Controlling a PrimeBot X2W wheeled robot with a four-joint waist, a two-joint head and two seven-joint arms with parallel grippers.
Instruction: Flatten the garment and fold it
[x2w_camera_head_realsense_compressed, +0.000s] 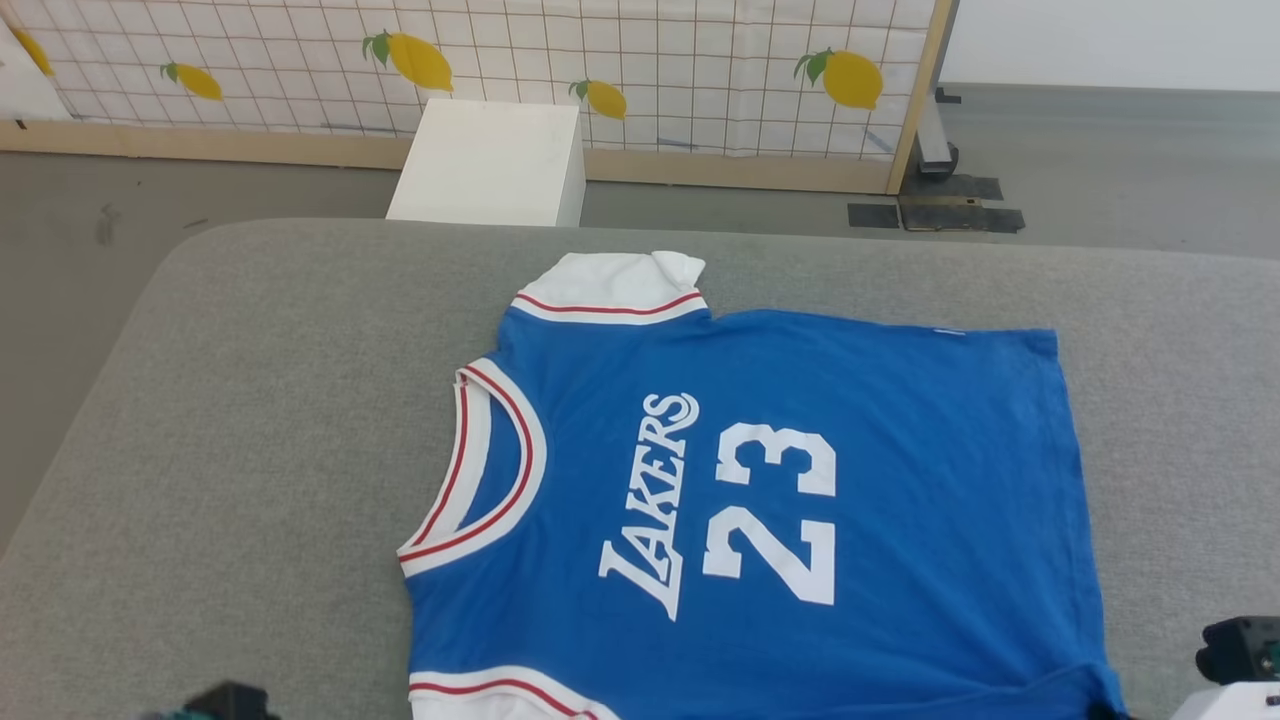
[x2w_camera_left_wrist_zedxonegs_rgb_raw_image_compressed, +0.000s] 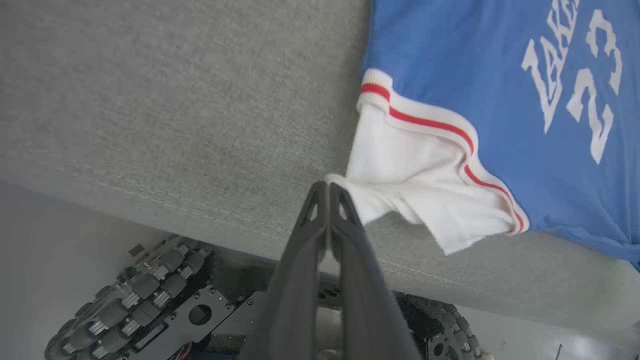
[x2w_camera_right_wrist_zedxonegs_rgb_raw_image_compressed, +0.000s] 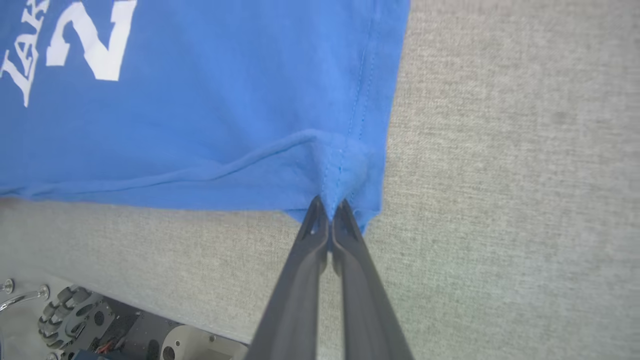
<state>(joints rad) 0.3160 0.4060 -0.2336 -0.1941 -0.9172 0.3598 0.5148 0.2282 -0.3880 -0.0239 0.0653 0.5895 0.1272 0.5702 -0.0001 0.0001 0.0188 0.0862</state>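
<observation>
The garment (x2w_camera_head_realsense_compressed: 760, 480), a bright blue jersey with white lettering, the number 23 and white red-striped trim, lies spread chest-up on the grey padded table (x2w_camera_head_realsense_compressed: 250, 450), collar to the left. In the left wrist view my left gripper (x2w_camera_left_wrist_zedxonegs_rgb_raw_image_compressed: 328, 186) is shut on the edge of the white near sleeve (x2w_camera_left_wrist_zedxonegs_rgb_raw_image_compressed: 415, 185), at the table's front edge. In the right wrist view my right gripper (x2w_camera_right_wrist_zedxonegs_rgb_raw_image_compressed: 330, 204) is shut on the near hem corner of the garment (x2w_camera_right_wrist_zedxonegs_rgb_raw_image_compressed: 225, 100), where the blue cloth bunches into a small fold. The far sleeve (x2w_camera_head_realsense_compressed: 610, 285) lies flat at the back.
A white box (x2w_camera_head_realsense_compressed: 490, 160) stands on the floor behind the table, before a lemon-print screen (x2w_camera_head_realsense_compressed: 600, 60). Bare grey table lies to the left and right of the jersey. The robot's wheeled base (x2w_camera_left_wrist_zedxonegs_rgb_raw_image_compressed: 150, 300) sits under the front edge.
</observation>
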